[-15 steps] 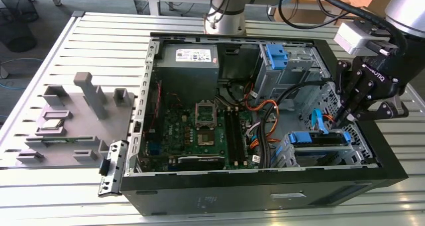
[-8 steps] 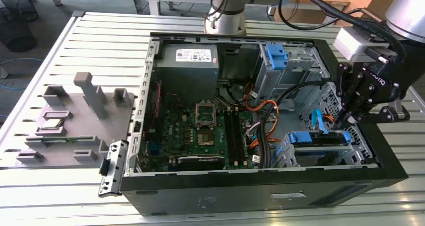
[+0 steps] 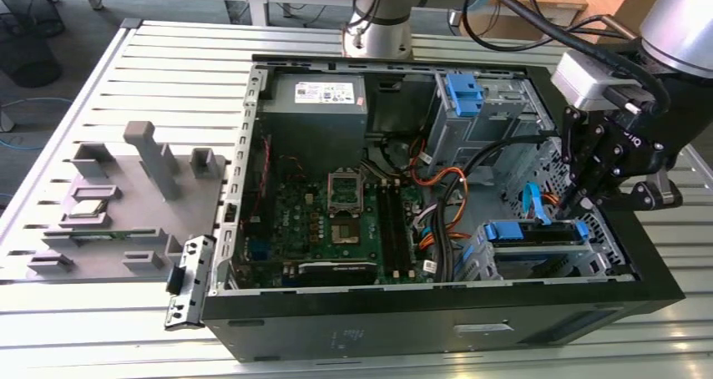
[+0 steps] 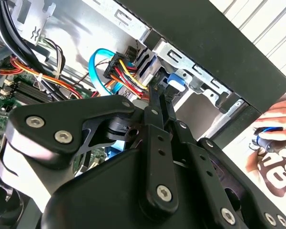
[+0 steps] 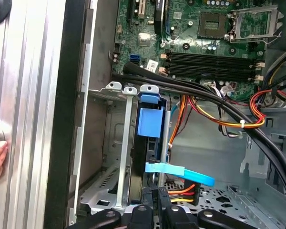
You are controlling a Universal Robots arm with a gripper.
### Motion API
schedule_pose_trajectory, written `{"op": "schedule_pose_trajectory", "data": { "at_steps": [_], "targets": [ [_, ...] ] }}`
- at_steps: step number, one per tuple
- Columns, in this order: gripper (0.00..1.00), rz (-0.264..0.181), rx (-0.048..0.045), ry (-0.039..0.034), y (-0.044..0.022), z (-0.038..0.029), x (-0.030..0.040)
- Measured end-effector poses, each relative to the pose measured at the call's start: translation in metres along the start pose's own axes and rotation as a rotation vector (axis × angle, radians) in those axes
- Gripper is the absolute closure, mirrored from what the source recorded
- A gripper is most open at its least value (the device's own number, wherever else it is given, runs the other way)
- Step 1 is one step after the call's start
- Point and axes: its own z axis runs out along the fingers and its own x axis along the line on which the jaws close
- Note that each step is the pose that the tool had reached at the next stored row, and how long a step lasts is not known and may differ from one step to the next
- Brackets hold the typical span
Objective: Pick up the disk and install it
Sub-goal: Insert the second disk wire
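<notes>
Overhead, open PC case (image 3: 279, 78) lies on slatted worktop (image 3: 167, 53). Tool (image 3: 589, 197) reaches down by drive cage (image 3: 535, 250) at case's front corner, on exterior view's right. Disk (image 5: 150, 124), blue-bracketed, sits edge-up in cage slot, seemingly most way home. In both wrist views tool fingers (image 4: 157, 102) pressed together, tips at disk's edge beside connector cables (image 5: 183, 191). Likely risks: fingers snagging cables, skewed push jamming bracket in rails.
</notes>
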Motion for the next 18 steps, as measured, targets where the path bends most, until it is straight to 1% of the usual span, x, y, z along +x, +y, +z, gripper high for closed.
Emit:
{"op": "schedule_pose_trajectory", "data": {
  "at_steps": [4, 7, 13, 15, 18],
  "targets": [
    [0.83, 0.001, 0.0128, -0.0109, 0.0034, 0.0011, 0.003],
    [0.83, 0.001, 0.0232, -0.0176, 0.0052, 0.0023, 0.0058],
    [0.83, 0.004, 0.0545, -0.0286, 0.0104, 0.0038, 0.0087],
    [0.83, 0.004, 0.0579, -0.0315, 0.0114, 0.0039, 0.0087],
    [0.83, 0.004, 0.0617, -0.0324, 0.0124, 0.0042, 0.0089]
  ]
}}
